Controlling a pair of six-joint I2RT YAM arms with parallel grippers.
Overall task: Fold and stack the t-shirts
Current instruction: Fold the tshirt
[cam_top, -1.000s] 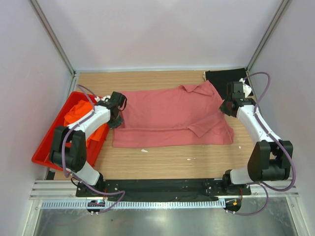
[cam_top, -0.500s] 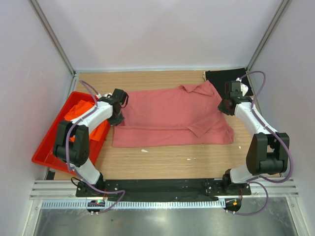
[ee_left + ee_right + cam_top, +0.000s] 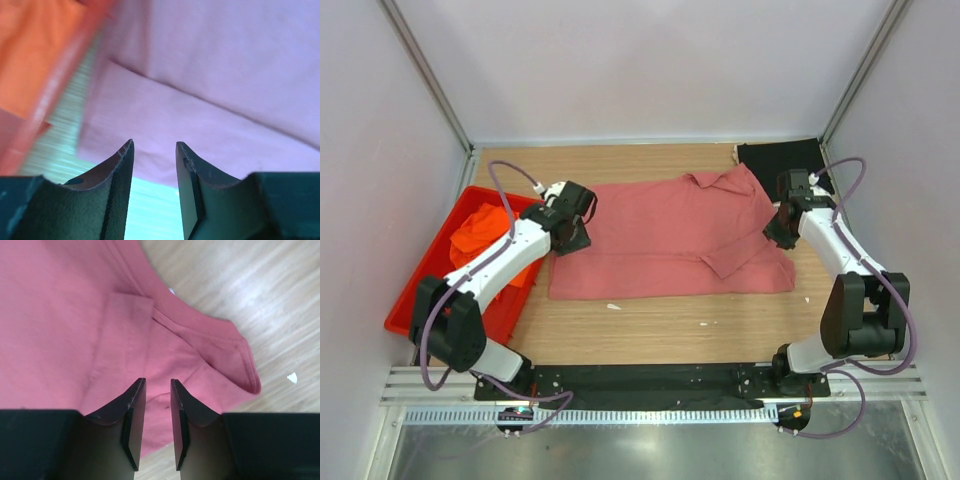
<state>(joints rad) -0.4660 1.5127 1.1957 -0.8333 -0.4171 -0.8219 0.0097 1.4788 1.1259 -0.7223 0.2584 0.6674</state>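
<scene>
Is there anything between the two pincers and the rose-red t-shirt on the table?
Nothing visible. The left pincer hangs over the rose-red t-shirt at its left edge, the right pincer over its sleeve end; both are open, nothing lying between them and the cloth.

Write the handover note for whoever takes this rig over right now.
Left gripper: open, empty, over the left edge of the rose-red shirt, beside the red tray.
Right gripper: slightly open, empty, over that shirt's right sleeve end.
Shirts: rose-red partly folded between the arms; orange shirt crumpled in the tray; black shirt at the far right corner, fold state unclear.
Done: rose-red laid out, one side folded over.
Left: finish folding it, fold the orange one, stack all.
</scene>
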